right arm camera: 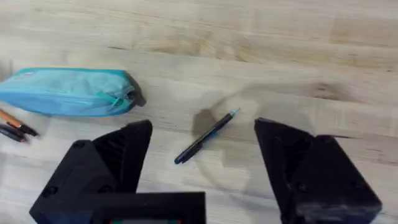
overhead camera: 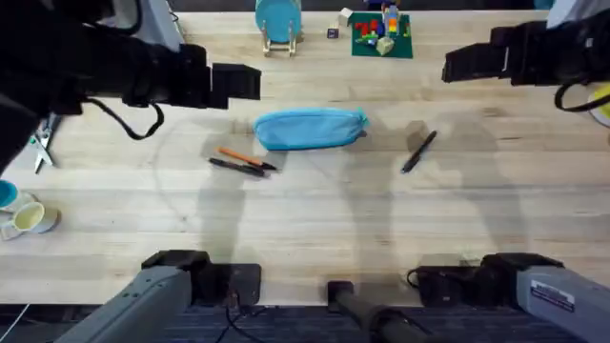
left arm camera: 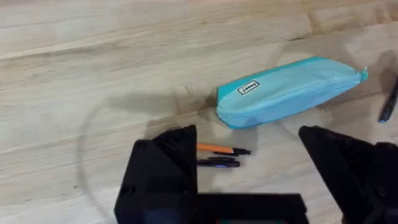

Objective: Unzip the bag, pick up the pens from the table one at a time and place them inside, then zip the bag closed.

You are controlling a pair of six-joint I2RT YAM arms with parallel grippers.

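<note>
Overhead: light blue bag lying lengthwise near the middle of the table, zipped shut, a little toward the far edge. Just beside its left end, toward the near edge, an orange pen and a black pen side by side, almost touching. Well apart to the right, a second dark pen lying slanted. Left gripper raised above the far left part of the table, right gripper raised above the far right; jaw state of either cannot be told here. Along the far edge, a teal round stand and a green plate with coloured blocks; at the left edge, scissors and a cup.

Left wrist: black fingers spread wide, holding nothing, above bare wood. Between them the orange pen and the black pen, parallel. Bag beyond them, bearing a small white label with dark lettering too small to read.

Right wrist: fingers likewise parted and empty. Slanted pen between them, its tip bluish. Bag off to one side, showing the zipper pull at its end.
</note>
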